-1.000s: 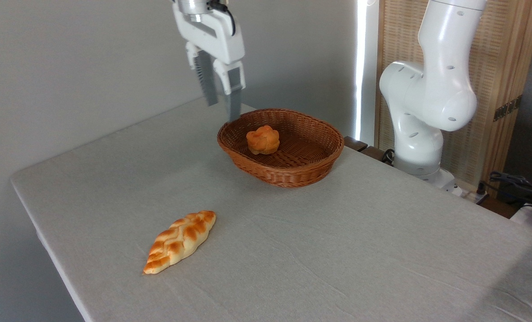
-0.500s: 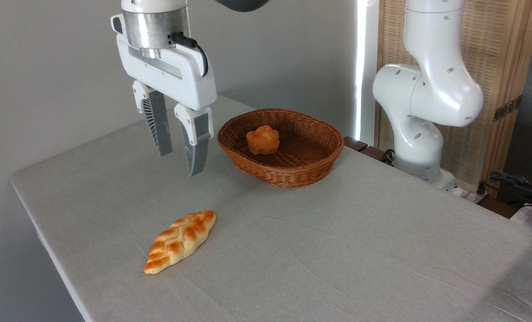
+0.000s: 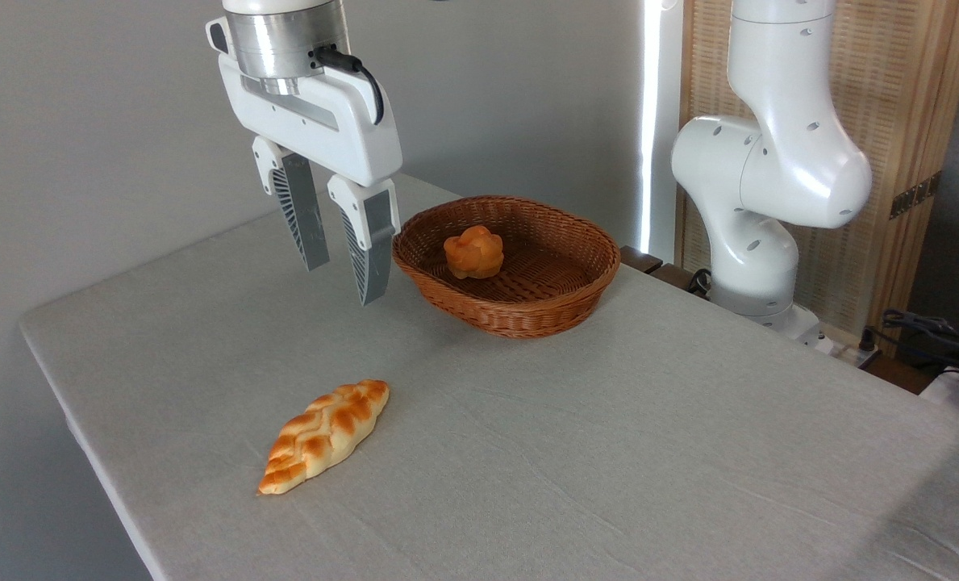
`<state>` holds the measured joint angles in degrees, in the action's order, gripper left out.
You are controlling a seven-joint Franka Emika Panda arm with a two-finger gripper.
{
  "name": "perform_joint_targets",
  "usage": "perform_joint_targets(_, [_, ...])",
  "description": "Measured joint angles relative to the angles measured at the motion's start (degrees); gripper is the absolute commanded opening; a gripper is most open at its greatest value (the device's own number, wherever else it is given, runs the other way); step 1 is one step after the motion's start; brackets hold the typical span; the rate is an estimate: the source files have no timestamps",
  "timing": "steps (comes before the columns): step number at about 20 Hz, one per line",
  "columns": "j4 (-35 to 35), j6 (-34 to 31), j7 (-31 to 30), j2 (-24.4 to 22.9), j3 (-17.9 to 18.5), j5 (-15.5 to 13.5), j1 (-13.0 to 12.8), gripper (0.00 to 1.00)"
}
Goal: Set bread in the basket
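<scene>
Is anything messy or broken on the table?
Nothing looks broken or spilled. The bread sits whole inside the basket, which stands level. The braided loaf lies flat on the cloth near the table's front edge. The gripper hangs beside the basket, jaws open and holding nothing.

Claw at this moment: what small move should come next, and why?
Probably bring the claw over the braided loaf to pick it up. The bread already sits inside the basket, and the claw hangs open and empty above the table, left of the basket, so the braided loaf on the cloth seems left to place.
</scene>
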<state>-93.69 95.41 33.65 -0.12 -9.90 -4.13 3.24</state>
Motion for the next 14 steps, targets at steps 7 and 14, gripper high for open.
perform_joint_targets(7, [1.11,-0.03,0.37,-0.1,1.31,0.0,2.92,1.0])
perform_joint_targets(14, [1.38,-0.05,0.71,-0.04,7.32,-0.03,-4.81,1.0])
